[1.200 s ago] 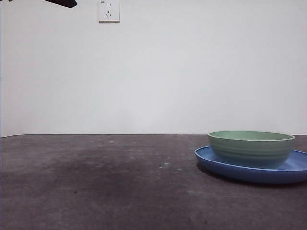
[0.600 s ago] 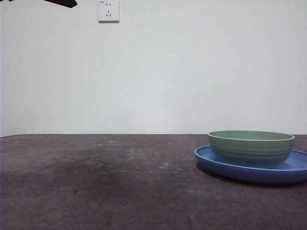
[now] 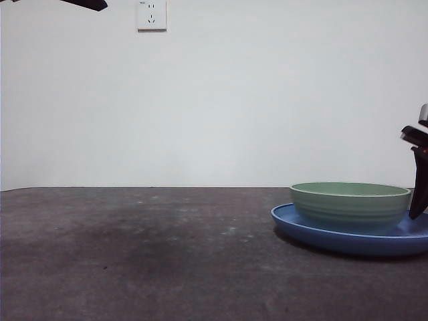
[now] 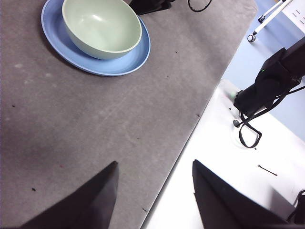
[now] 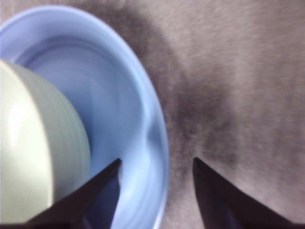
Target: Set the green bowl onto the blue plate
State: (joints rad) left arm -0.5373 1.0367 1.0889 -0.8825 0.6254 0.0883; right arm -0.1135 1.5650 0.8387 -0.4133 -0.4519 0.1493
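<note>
Green and round, the green bowl (image 3: 350, 206) sits upright on the blue plate (image 3: 348, 237) at the lower right of the front view. The plate is wider than the bowl, so its blue rim shows all around. Both rest on the dark grey tabletop (image 3: 147, 254).

A black claw (image 3: 418, 170) pokes in at the right edge of the front view, just beside the bowl and above the plate's rim. This is the right claw (image 5: 156, 167). Its two jaws are spread apart and hold nothing; between them lies the plate's rim with the tabletop next to it.

The left claw (image 4: 155, 179) hangs high, well apart from the bowl and plate. Its jaws are also wide apart and hold nothing.

A white wall socket (image 3: 152, 15) is at the upper left of the front view.
</note>
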